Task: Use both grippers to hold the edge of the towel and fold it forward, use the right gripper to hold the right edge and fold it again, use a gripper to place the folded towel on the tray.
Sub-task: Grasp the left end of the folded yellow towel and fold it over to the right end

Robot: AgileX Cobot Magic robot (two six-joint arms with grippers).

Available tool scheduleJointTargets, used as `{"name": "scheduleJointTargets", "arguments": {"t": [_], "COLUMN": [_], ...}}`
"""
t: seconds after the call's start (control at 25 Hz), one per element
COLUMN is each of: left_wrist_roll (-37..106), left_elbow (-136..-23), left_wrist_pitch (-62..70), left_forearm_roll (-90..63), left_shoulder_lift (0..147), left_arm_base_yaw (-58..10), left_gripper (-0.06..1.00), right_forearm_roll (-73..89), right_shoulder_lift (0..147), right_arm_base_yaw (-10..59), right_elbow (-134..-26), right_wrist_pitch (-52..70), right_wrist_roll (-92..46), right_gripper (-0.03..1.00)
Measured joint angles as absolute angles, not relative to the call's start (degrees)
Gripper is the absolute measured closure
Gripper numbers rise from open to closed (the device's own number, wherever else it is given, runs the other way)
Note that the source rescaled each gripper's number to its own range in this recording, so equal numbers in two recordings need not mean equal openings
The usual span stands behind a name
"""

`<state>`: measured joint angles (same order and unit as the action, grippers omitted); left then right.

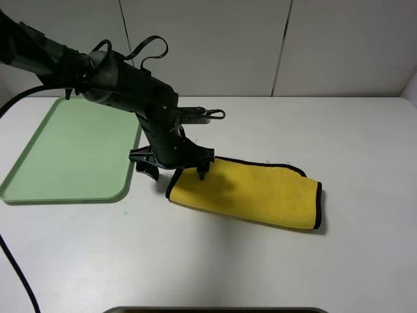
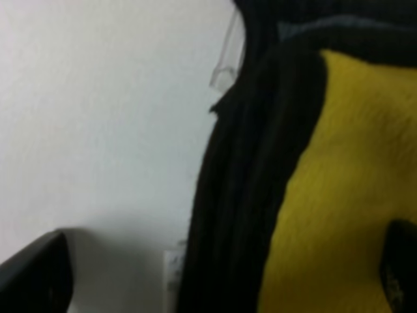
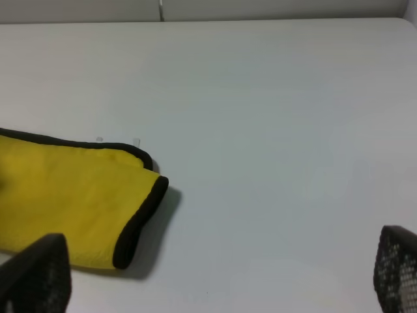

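Note:
The yellow towel (image 1: 251,189) lies folded as a long strip on the white table, just right of the pale-green tray (image 1: 65,199). Black binding runs along its left and right ends. My left gripper (image 1: 174,168) is open and low over the towel's left end, one finger (image 1: 144,163) off the cloth on the tray side and the other (image 1: 202,171) over the yellow cloth. The left wrist view shows the towel (image 2: 345,182) and its thick black binding close up. My right gripper (image 3: 215,287) is open and empty, off the towel's right end (image 3: 65,202). It is out of the exterior view.
The tray holds nothing. A black cable (image 1: 16,274) hangs along the table's left front. A dark edge (image 1: 215,310) shows at the front of the table. A white wall stands behind the table.

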<state>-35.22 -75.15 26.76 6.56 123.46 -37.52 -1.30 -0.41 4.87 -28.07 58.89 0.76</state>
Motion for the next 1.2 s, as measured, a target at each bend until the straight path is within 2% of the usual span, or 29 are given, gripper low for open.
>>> {"name": "scheduleJointTargets", "arguments": {"t": [0.2,0.44,0.72,0.96,1.2], "left_wrist_roll": [-35.2,-35.2,-35.2,-35.2,-35.2], "left_elbow": [-75.2,-75.2,-75.2,-75.2,-75.8], "left_wrist_pitch": [25.5,24.9,24.5,25.0,34.4], "left_forearm_roll": [6.5,5.9,5.7,6.2,9.0], "left_shoulder_lift": [123.6,123.7,123.7,123.6,120.2], "left_arm_base_yaw": [-38.1,-38.2,-38.3,-38.3,-37.6], "left_gripper": [0.18,0.55,0.87,0.9,0.9], "right_forearm_roll": [-1.3,-1.3,-1.3,-1.3,-1.3], "right_shoulder_lift": [-0.4,-0.4,-0.4,-0.4,-0.4], "right_arm_base_yaw": [4.9,4.9,4.9,4.9,4.9], "right_elbow": [-28.1,-28.1,-28.1,-28.1,-28.1], "right_wrist_pitch": [58.9,58.9,58.9,58.9,58.9], "right_wrist_roll": [0.8,0.8,0.8,0.8,0.8], "right_gripper": [-0.03,-0.03,-0.03,-0.03,-0.03]}}
